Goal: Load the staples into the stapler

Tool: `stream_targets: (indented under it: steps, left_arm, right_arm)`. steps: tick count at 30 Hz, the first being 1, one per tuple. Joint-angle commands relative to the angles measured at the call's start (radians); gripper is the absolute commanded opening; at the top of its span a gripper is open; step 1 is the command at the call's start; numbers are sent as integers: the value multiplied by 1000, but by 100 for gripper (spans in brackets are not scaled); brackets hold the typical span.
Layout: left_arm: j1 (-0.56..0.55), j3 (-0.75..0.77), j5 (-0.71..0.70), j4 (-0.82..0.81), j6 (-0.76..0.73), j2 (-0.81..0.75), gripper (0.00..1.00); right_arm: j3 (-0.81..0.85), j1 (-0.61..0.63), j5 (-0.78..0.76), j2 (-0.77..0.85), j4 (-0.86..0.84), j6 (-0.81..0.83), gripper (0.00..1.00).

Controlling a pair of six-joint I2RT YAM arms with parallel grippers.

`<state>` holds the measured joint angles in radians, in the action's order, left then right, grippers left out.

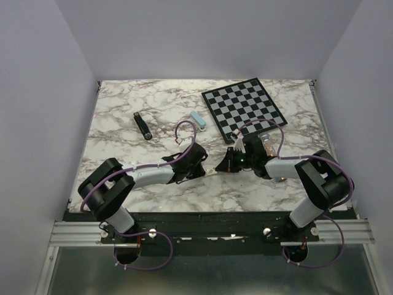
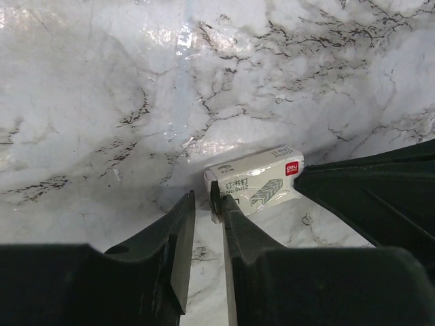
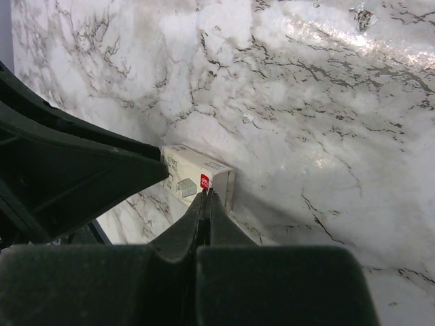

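A slim black object (image 1: 142, 126) lies at the far left of the marble table, apart from both arms. A small cream staple box (image 1: 212, 173) lies between my two grippers. In the left wrist view the box (image 2: 255, 180) lies just past my left gripper (image 2: 202, 198), which is narrowly open; its right finger (image 2: 219, 204) touches the box's end. In the right wrist view my right gripper (image 3: 207, 195) is shut, its tips against the top edge of the box (image 3: 187, 173) at its other end. No bare staple strip shows.
A checkerboard (image 1: 242, 107) lies at the back right. The small light-blue stapler (image 1: 198, 120) lies left of it. A clear tube (image 1: 268, 145) lies partly under the right arm. Grey walls enclose the table on three sides.
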<state>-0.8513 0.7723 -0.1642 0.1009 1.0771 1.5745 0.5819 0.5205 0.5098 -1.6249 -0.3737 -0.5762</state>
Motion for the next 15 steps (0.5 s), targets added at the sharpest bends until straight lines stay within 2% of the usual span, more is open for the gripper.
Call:
stream_targets:
  steps: [1,15]
  left_arm:
    - [-5,-2,-18,46,3,-22,29]
    - [-5,24,-11,68,-16,7,27]
  right_arm:
    - [-10,-1,10,-1,-27,1,1]
    - [-11,-1,29,-7,-48,-2,1]
